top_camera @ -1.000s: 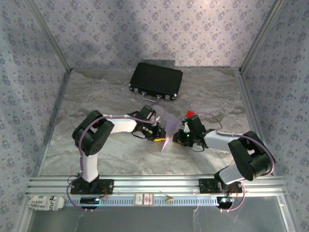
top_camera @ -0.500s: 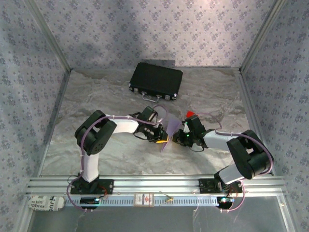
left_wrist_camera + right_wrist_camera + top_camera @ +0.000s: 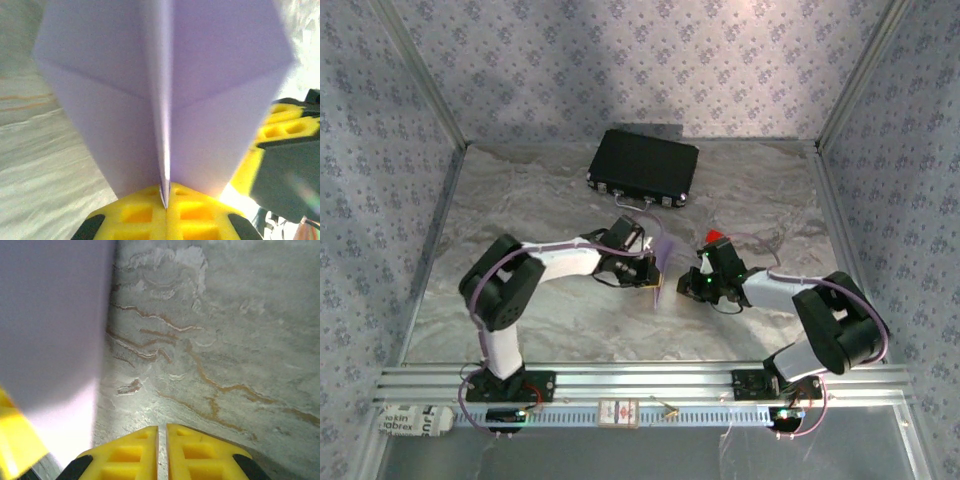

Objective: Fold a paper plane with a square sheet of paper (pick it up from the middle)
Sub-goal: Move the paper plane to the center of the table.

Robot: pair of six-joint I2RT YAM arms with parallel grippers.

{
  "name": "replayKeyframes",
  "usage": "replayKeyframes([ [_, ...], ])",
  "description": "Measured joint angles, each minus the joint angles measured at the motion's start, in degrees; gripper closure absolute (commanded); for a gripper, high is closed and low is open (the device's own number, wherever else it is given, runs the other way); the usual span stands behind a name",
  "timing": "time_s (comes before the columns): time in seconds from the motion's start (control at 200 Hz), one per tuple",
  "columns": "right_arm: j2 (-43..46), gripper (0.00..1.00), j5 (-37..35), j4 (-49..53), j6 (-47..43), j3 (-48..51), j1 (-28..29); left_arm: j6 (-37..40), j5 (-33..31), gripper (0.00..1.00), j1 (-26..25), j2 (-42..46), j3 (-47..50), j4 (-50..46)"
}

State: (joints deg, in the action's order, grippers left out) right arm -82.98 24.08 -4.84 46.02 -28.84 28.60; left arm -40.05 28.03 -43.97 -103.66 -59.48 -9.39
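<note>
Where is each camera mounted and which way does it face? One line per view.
Top external: above and behind the arm bases, looking down on the table; both arms, black case and red block in frame.
Left wrist: on the left arm, looking along the left end effector, shut on the centre crease of the paper plane.
Right wrist: on the right arm, looking down at the table past the right end effector, slightly open, nothing held.
Shared: both wrist views catch the lilac plane.
</note>
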Motion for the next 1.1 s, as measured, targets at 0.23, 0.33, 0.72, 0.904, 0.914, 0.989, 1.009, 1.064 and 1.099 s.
replayKeyframes([
  [0.23, 1.3, 0.87, -3.4, 4.6, -0.9, -3.8, 0.4, 0.2, -19.6, 0.98, 0.0, 12.0, 2.2, -7.0],
  [0.33, 1.3, 0.87, -4.0, 5.5, -1.5, -5.4, 1.1, 0.5, -25.0, 0.98, 0.0, 12.8, 2.3, -10.1],
  [0.72, 0.2, 0.84, -4.8, 6.4, -1.7, -8.0, 3.3, 0.4, -30.8, 0.97, 0.0, 12.8, 3.7, -16.5],
  [0.904, -0.7, 0.82, -4.3, 5.2, -1.7, -8.3, 4.1, 0.4, -30.9, 0.96, 0.0, 11.9, 3.8, -16.9],
  [0.914, -0.8, 0.82, -4.3, 5.2, -1.7, -8.3, 4.1, 0.4, -30.9, 0.96, 0.0, 11.8, 3.8, -16.9],
  [0.989, -0.9, 0.82, -4.0, 5.0, -1.7, -8.6, 4.2, 0.4, -30.9, 0.95, 0.0, 11.0, 3.9, -16.9],
  [1.009, -0.9, 0.83, -3.9, 4.9, -1.7, -8.7, 4.2, 0.4, -30.8, 0.95, 0.0, 10.8, 3.9, -16.9],
  [1.064, -1.0, 0.82, -3.8, 4.6, -1.7, -8.9, 4.3, 0.4, -30.8, 0.95, 0.0, 10.2, 4.0, -16.9],
  [1.099, -1.1, 0.82, -3.7, 4.3, -1.7, -9.0, 4.3, 0.4, -30.7, 0.95, 0.0, 9.9, 4.2, -16.9],
])
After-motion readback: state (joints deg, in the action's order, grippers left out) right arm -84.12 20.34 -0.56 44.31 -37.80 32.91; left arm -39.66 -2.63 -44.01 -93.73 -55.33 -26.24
